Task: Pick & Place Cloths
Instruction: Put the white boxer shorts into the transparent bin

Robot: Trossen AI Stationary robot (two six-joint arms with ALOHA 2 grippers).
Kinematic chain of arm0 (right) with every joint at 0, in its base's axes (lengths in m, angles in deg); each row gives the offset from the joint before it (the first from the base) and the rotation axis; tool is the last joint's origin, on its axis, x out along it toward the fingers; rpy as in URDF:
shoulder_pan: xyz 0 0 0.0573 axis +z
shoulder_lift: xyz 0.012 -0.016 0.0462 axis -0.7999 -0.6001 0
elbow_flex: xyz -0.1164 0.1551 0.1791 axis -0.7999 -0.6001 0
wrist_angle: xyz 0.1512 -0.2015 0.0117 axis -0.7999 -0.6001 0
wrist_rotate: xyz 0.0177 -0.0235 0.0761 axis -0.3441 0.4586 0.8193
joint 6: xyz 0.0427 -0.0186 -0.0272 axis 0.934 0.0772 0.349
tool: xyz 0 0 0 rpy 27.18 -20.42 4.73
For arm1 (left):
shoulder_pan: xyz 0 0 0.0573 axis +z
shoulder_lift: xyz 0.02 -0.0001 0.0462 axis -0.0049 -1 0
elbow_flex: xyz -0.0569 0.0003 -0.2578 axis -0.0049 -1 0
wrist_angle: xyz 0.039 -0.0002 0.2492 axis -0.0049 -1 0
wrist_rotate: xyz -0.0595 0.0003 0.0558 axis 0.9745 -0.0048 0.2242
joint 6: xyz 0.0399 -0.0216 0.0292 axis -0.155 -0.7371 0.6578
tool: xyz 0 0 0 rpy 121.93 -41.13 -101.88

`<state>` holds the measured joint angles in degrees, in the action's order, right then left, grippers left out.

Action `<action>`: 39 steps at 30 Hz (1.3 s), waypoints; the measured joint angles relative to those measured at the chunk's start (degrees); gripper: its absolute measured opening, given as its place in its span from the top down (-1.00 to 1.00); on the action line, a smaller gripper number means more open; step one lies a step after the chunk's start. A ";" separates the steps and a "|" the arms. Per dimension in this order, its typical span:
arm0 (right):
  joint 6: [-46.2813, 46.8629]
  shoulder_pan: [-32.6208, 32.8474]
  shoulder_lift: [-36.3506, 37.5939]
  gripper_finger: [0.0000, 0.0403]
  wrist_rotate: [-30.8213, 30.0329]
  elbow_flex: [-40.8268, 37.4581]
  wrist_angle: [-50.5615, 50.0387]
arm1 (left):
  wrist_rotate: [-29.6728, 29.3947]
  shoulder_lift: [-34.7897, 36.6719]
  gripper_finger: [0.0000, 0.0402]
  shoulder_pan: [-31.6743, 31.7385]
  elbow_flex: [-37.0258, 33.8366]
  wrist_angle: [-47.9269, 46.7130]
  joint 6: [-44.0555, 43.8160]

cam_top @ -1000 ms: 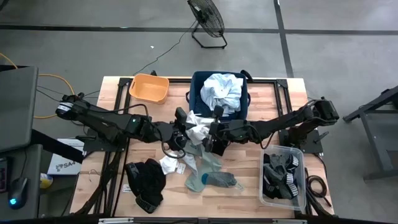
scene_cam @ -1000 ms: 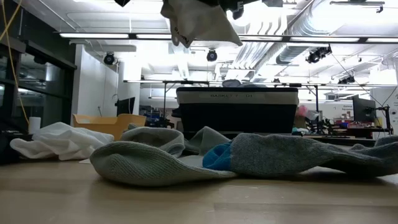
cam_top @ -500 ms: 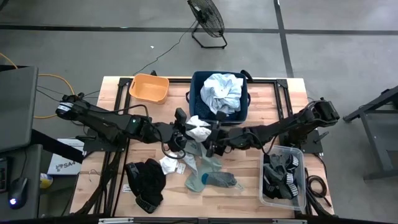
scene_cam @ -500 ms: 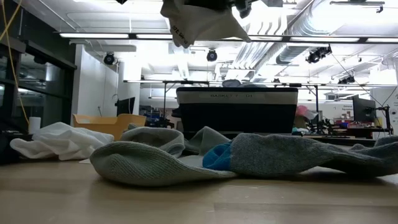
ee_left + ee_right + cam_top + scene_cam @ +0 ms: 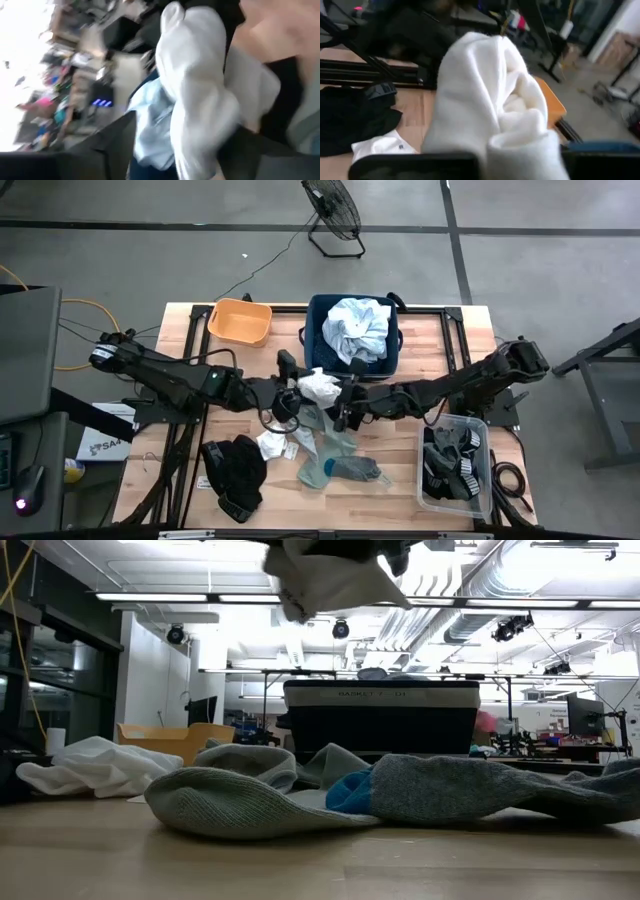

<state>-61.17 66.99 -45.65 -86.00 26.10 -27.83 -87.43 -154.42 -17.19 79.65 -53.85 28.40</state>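
Since half a second ago the white cloth (image 5: 320,386) has bunched into a tighter ball and sits a little nearer the navy bin (image 5: 352,330); both arms have hardly shifted; the left hand (image 5: 290,393) and the right hand (image 5: 345,400) meet over the middle of the worktop (image 5: 440,350), the right closed on the white cloth and the left opening to let it go, and the cloth hangs in the air between them, clear of the wood; a pale blue-white shirt (image 5: 357,328) lies in the bin; grey-green socks (image 5: 335,460) lie flat near the front edge; a black garment (image 5: 236,470) lies beside them, with a small white piece (image 5: 272,444) between.
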 joint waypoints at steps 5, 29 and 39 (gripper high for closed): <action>7.70 -0.02 5.70 0.82 -1.08 1.66 -13.75 | -10.29 1.61 -0.45 -2.63 0.02 -0.30 -0.19; 54.72 7.71 27.10 0.82 31.65 15.61 -73.81 | 9.67 16.70 -0.51 5.82 -10.77 -14.89 -33.06; 79.83 22.39 24.73 0.82 40.62 15.61 -77.81 | 12.54 22.58 -0.51 5.97 -25.13 -1.68 -34.49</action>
<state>18.66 89.38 -20.92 -45.38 41.71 -105.64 -74.89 -131.84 -11.22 54.52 -55.53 -6.09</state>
